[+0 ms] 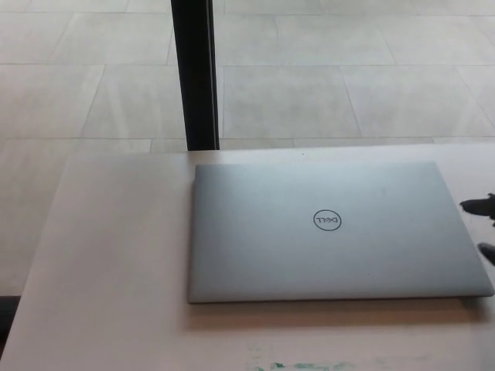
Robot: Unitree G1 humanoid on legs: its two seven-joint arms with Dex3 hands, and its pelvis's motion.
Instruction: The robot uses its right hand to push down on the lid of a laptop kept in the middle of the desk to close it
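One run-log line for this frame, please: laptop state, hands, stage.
laptop: lid shut flat on desk | right hand: only fingertips at right edge, off the lid | left hand: not in view | stage: closing looks done

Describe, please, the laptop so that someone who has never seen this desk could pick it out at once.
Start at the pale desk, in front of the black vertical post. The laptop lies flat in the desk's middle with its lid shut. It is silver-grey, with a round dark logo at its centre, and is the only large thing there.
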